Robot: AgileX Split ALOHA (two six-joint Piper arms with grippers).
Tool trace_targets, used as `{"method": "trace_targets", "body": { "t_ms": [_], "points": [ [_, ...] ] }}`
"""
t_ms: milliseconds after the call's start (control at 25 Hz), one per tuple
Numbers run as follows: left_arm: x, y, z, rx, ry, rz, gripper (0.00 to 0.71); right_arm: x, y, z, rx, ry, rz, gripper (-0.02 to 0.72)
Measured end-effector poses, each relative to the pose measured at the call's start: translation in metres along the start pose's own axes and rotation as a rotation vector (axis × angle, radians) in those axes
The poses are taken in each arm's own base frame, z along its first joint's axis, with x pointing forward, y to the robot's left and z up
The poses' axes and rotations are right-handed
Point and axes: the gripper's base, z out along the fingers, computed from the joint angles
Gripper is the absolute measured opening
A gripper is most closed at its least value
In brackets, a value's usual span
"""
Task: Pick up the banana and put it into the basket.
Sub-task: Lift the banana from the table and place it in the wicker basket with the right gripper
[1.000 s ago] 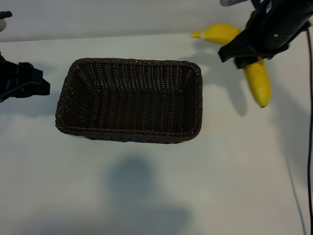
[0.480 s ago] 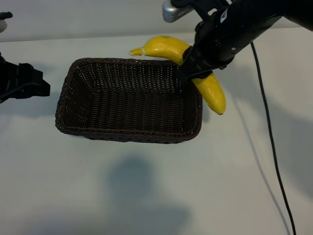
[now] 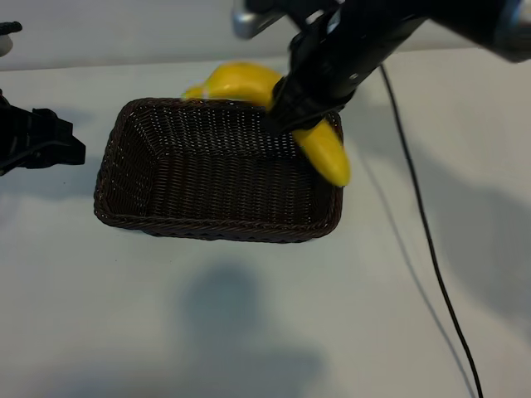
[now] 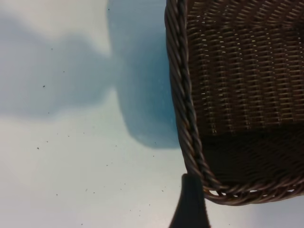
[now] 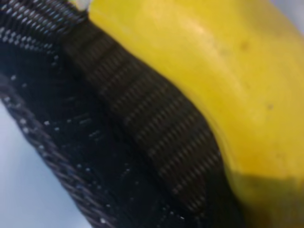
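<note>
The yellow banana hangs over the far right corner of the dark-brown wicker basket, its stem end towards the far rim and its other end past the right rim. My right gripper is shut on the banana's middle from above. The right wrist view is filled by the banana with the basket's weave close beneath. My left gripper stays parked and open at the table's left, just off the basket's left end. One of its fingers shows beside the braided rim.
A black cable trails from the right arm across the white table towards the front right. A soft shadow lies on the table in front of the basket. The basket's inside holds nothing.
My right gripper has carried the banana leftwards, from the table's far right to above the basket's far right corner. The left arm and the basket have not moved.
</note>
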Motion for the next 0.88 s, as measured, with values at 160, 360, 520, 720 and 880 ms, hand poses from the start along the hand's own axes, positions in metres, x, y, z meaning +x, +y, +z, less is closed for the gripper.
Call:
{"method": "trace_targets", "body": {
  "t_ms": [160, 360, 520, 720, 880],
  "points": [
    [0.000, 0.000, 0.000, 0.000, 0.000, 0.000, 0.599, 0.001, 0.008, 0.020, -0.025, 0.032, -0.062, 0.414],
    [0.000, 0.000, 0.000, 0.000, 0.000, 0.000, 0.599, -0.003, 0.013, 0.023, -0.044, -0.001, -0.114, 0.414],
    [0.000, 0.000, 0.000, 0.000, 0.000, 0.000, 0.599, -0.005, 0.016, 0.023, -0.057, -0.022, -0.141, 0.414],
    [0.000, 0.000, 0.000, 0.000, 0.000, 0.000, 0.599, -0.009, 0.023, 0.024, -0.063, -0.051, -0.173, 0.414],
    [0.000, 0.000, 0.000, 0.000, 0.000, 0.000, 0.599, -0.010, 0.028, 0.025, -0.068, -0.059, -0.210, 0.414]
  ]
}}
